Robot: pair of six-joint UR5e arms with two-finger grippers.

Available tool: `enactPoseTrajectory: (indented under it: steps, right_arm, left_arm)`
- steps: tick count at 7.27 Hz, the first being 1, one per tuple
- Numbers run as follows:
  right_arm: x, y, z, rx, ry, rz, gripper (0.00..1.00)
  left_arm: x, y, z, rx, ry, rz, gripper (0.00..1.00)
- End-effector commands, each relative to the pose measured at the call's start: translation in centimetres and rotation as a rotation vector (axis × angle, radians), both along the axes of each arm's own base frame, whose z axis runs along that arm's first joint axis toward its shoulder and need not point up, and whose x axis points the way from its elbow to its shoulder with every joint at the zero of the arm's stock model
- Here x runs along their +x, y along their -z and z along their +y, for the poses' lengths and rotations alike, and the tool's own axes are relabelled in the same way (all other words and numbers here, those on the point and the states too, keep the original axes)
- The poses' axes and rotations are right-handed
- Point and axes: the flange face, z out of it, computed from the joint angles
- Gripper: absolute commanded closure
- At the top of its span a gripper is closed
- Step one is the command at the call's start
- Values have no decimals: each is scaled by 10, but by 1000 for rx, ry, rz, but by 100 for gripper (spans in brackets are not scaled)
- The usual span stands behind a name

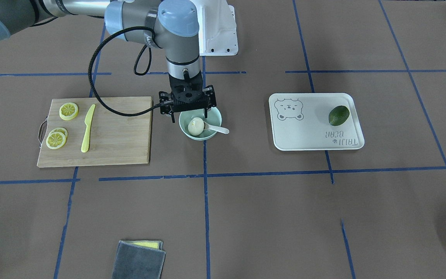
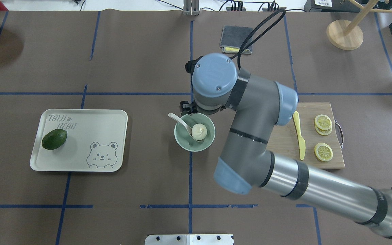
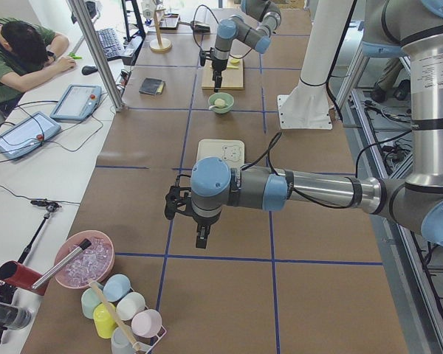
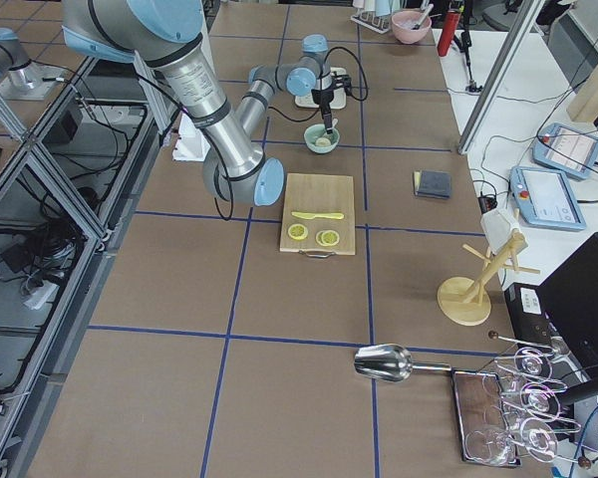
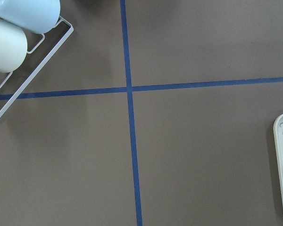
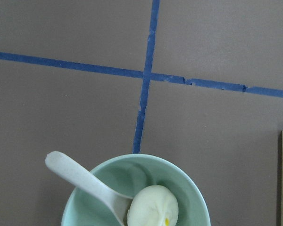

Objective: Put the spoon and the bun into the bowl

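The pale mint-green bowl (image 1: 214,115) stands at the table's middle, also seen in the overhead view (image 2: 182,139) and the right wrist view (image 6: 108,176). The white bun (image 1: 196,126) (image 2: 199,131) (image 6: 153,207) lies inside it. The off-white spoon (image 1: 217,128) (image 2: 179,119) (image 6: 80,176) has its scoop in the bowl beside the bun, with its handle over the rim. My right gripper (image 1: 189,113) hangs open and empty just above the bowl's robot-side edge. My left gripper (image 3: 199,236) hovers far off over bare table; it is open.
A wooden cutting board (image 1: 122,131) with lemon slices (image 1: 69,111) and a yellow knife (image 1: 87,128) lies beside the bowl. A white tray (image 1: 308,131) holds a dark green fruit (image 1: 339,115). A grey cloth (image 1: 139,259) lies at the operators' edge. A cup rack (image 5: 19,47) is off to the side of the left wrist.
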Motion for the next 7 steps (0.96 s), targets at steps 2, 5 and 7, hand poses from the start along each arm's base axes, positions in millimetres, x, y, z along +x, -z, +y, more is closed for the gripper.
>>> enactPoseTrajectory:
  steps: [2, 5, 7]
  right_arm:
    - [175, -73, -118, 54, 137, 2, 0]
    - [353, -194, -158, 119, 241, 36, 0]
    - [438, -253, -152, 119, 295, 84, 0]
  left_arm:
    - [-1, -10, 4, -14, -1, -58, 0]
    - [-6, -24, 11, 17, -47, -146, 0]
    - [-5, -29, 14, 10, -56, -135, 0]
